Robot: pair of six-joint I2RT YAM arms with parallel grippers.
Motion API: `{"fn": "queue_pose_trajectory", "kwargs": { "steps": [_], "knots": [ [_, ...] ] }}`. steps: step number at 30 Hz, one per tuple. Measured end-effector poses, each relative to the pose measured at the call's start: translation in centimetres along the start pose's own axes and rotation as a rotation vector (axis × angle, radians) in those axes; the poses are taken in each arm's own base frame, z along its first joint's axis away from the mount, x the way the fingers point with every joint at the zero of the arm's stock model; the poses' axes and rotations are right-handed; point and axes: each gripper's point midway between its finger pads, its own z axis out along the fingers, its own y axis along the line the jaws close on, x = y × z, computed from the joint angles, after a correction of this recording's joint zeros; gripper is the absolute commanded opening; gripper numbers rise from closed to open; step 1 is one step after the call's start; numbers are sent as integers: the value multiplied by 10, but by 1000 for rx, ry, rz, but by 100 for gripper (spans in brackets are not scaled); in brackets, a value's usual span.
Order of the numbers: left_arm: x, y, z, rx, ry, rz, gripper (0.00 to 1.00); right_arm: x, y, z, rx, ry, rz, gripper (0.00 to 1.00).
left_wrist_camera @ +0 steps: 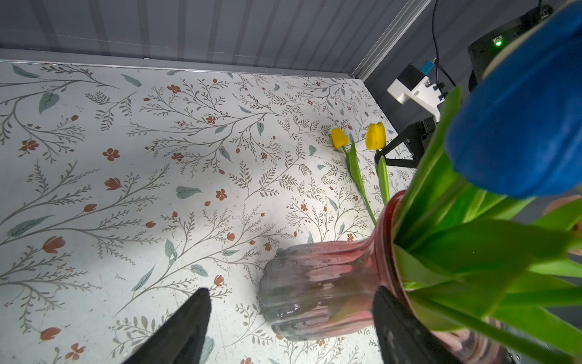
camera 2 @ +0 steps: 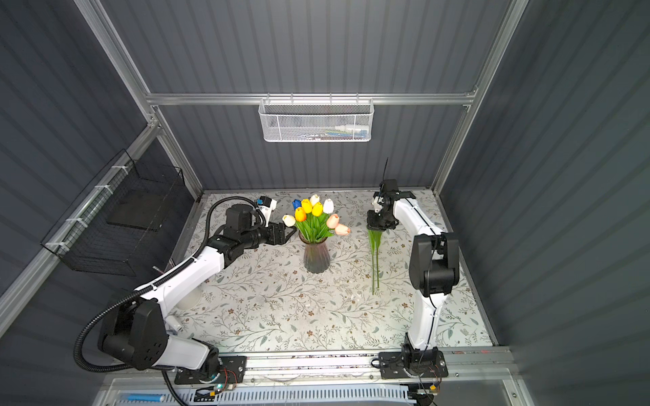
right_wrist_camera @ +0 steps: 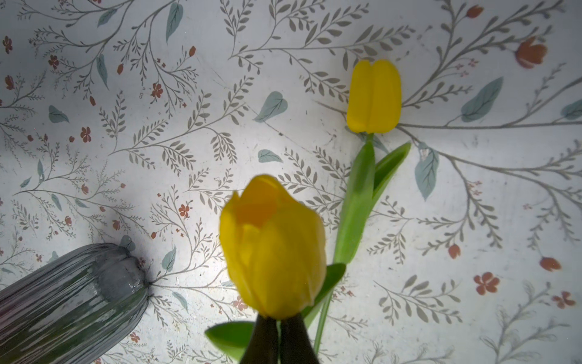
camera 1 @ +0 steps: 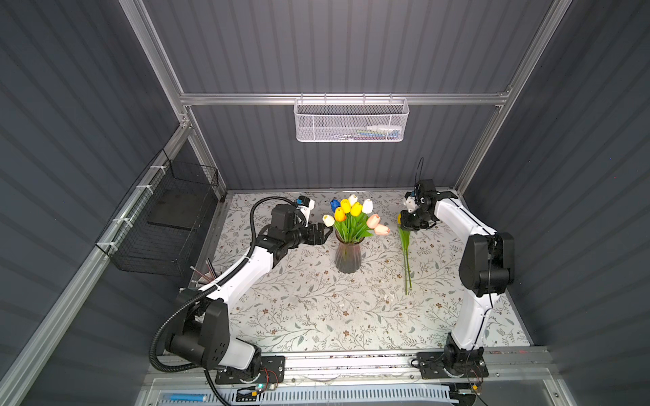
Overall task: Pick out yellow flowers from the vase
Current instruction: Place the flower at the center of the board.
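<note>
While both top views are hiding most of the yellow heads under the right gripper [camera 1: 409, 223], the right wrist view is showing them plainly. One yellow tulip [right_wrist_camera: 274, 252] is sitting just above the fingertips, and a second yellow tulip [right_wrist_camera: 374, 97] is lying flat on the floral tablecloth [right_wrist_camera: 157, 94] beside it. Only their green stems [camera 1: 407, 263] are showing clearly from above, trailing over the cloth toward the front edge, well apart from the vase [camera 1: 347, 258].

The top views alone are showing the bouquet whole. Three yellow flowers [camera 1: 356, 209] are standing in the vase among white, pink and blue heads, whereas the left wrist view is catching mainly the blue tulip [left_wrist_camera: 516, 126] and leaves.

The right gripper's fingers are pressing together on the yellow tulip's stem, just under the head. The left gripper [camera 1: 325, 233] is hanging beside the vase's neck with its jaws standing partly spread and holding nothing. One finger [left_wrist_camera: 396, 327] is overlapping the neck in its wrist view, and I cannot tell whether it is touching.
</note>
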Motion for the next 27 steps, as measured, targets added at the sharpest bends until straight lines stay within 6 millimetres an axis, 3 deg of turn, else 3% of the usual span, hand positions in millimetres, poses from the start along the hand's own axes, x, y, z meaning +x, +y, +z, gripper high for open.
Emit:
{"fn": "queue_pose_trajectory", "kwargs": {
  "steps": [13, 27],
  "knots": [
    [0, 0, 0, -1, 0, 0, 82, -22, 10, 25, 14, -34, -41, 1],
    [0, 1, 0, -4, 0, 0, 82, -29, 12, 44, 18, -29, -50, 13]
  ]
}}
